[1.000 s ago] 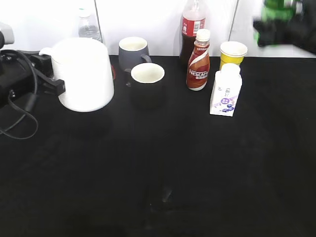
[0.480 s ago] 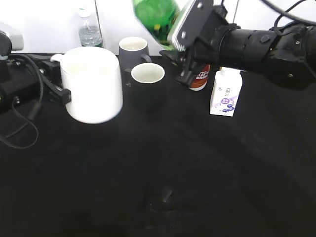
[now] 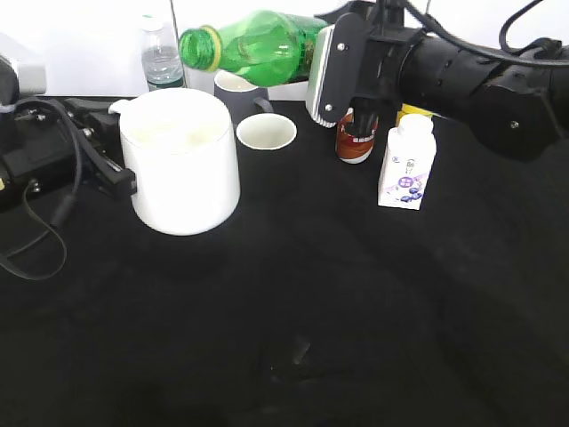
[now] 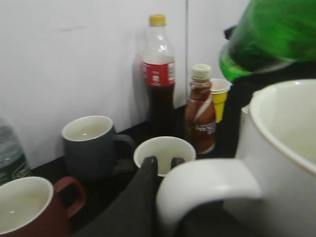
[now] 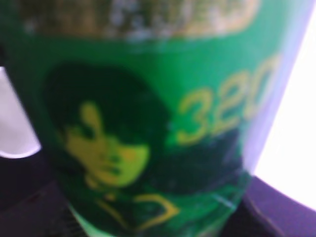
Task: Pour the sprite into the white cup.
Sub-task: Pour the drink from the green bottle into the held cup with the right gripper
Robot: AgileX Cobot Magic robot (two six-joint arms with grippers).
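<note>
Right end effector is clamped on the sprite, lying near-horizontal with its mouth at 12 o'clock above the white cup, which the left end effector grips by the handle; I'd tip slowly, keeping the mouth over the rim.

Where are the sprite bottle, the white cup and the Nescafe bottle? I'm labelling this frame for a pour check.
sprite bottle [image 3: 262, 43]: exterior view, on its tilted green body.
white cup [image 3: 182, 182]: exterior view, on its outer wall.
Nescafe bottle [image 4: 200, 116]: left wrist view, on its brown body.
</note>
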